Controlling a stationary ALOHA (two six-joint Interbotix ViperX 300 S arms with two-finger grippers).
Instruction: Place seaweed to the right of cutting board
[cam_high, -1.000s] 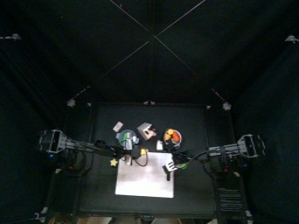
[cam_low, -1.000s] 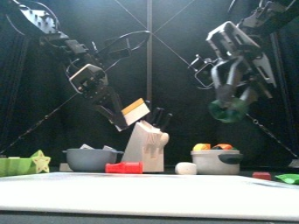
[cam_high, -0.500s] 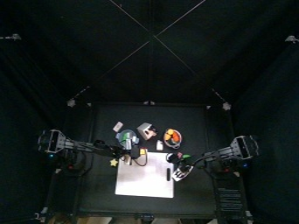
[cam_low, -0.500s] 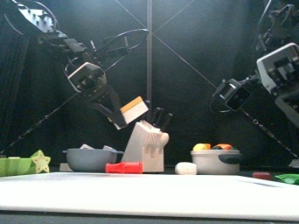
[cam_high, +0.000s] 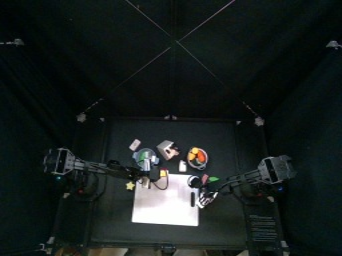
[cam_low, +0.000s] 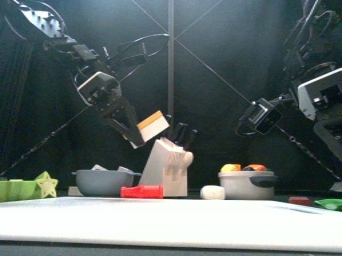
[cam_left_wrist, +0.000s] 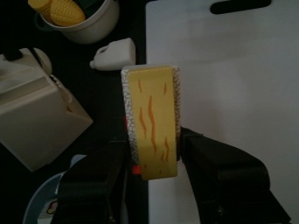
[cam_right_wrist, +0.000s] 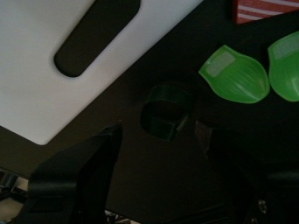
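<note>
Top: right gripper (cam_high: 201, 192) is hovering at the board's (cam_high: 163, 207) right edge.
Front: left gripper (cam_low: 144, 128) is holding a yellow block (cam_low: 152, 125) aloft.
Right wrist: jaws spread wide, empty; seaweed (cam_right_wrist: 167, 107) is lying on the table right of the board (cam_right_wrist: 70, 61). Likely light, stiff; pinch across its sides.

— Changed on the right side?
— Swung lower and out toward the table's right edge; in the front view, right end effector (cam_low: 325, 100) now far right instead of high above the bowls.
— And the dark green seaweed (cam_right_wrist: 165, 108)?
— No longer hanging between the jaws. Now lying on the table (cam_right_wrist: 176, 175), just beside the cutting board (cam_right_wrist: 82, 52), jaws spread wide and clear of it.
</note>
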